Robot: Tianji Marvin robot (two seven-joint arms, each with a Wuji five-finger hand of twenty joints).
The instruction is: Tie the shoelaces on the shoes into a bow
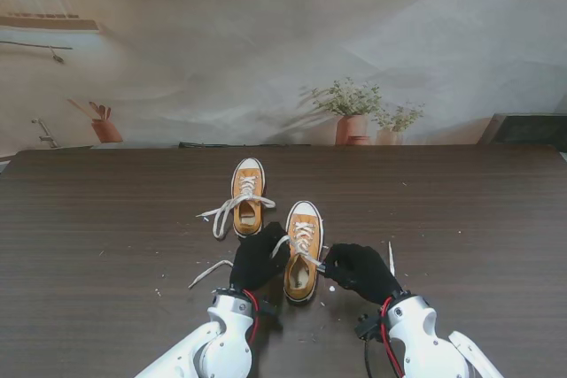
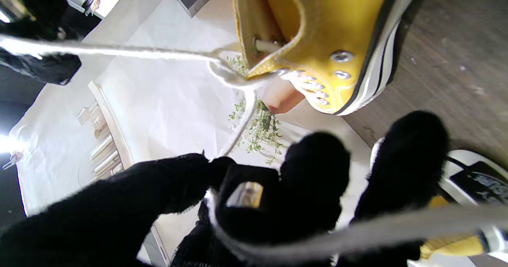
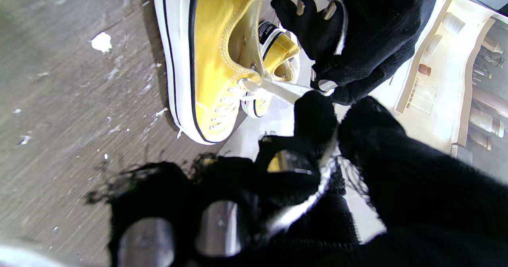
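Right hand (image 1: 359, 270): black-gloved fingers (image 3: 315, 114) pinched shut on the right lace end (image 3: 278, 90) of the near shoe (image 1: 302, 250). In the right wrist view the lace runs taut from the shoe's top eyelets into the pinch between thumb and forefinger, then trails back across the palm.

Left hand (image 1: 258, 257): gloved fingers (image 2: 313, 168) curled closed around the left lace end (image 2: 242, 120). In the left wrist view the lace drops from the eyelet row into the gap between thumb and first finger; a second stretch of lace crosses close in front of the lens, blurred. The hand sits touching the near shoe's left side in the stand view.

Near shoe: yellow canvas, white sole and toe cap, toe pointing away from me, standing on the dark wood table (image 1: 106, 219) between the two hands. Both lace ends pulled out sideways from the top eyelets; no bow visible.

Far shoe (image 1: 247, 196): same type, farther from me and slightly left of the near shoe, apart from it. Its laces (image 1: 221, 212) are tied in a bow, spilling onto the table to the left.

White flecks (image 1: 332, 289) scattered on the table around the near shoe. Potted plants (image 1: 352, 112) stand past the table's far edge.
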